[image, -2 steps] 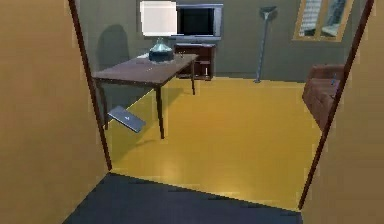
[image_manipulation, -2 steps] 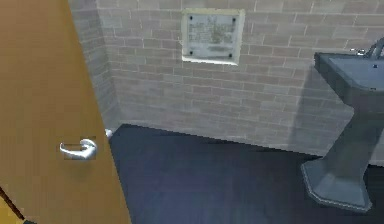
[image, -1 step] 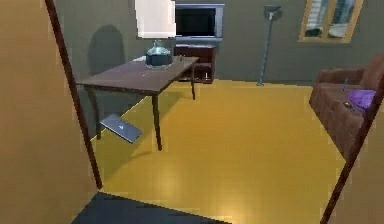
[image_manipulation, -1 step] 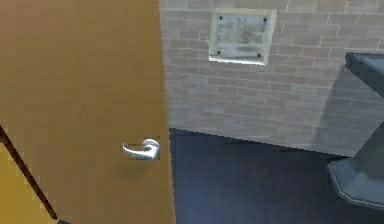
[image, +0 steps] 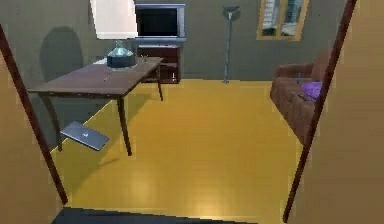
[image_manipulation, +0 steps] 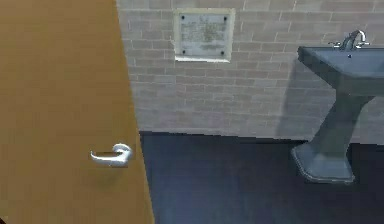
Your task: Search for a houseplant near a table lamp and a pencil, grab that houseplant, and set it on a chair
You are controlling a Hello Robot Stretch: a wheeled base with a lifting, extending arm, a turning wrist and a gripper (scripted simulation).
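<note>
Ahead, table lamp [image: 117, 35] on table [image: 88, 81] — sofa [image: 295, 95] apart

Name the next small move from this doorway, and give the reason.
Probably drive ahead through the doorway, bearing toward the forward view's left. A table lamp stands on the dark table there, and the houseplant should be near such a lamp. The arm side view has a door and a sink, so the search lies ahead.
</note>
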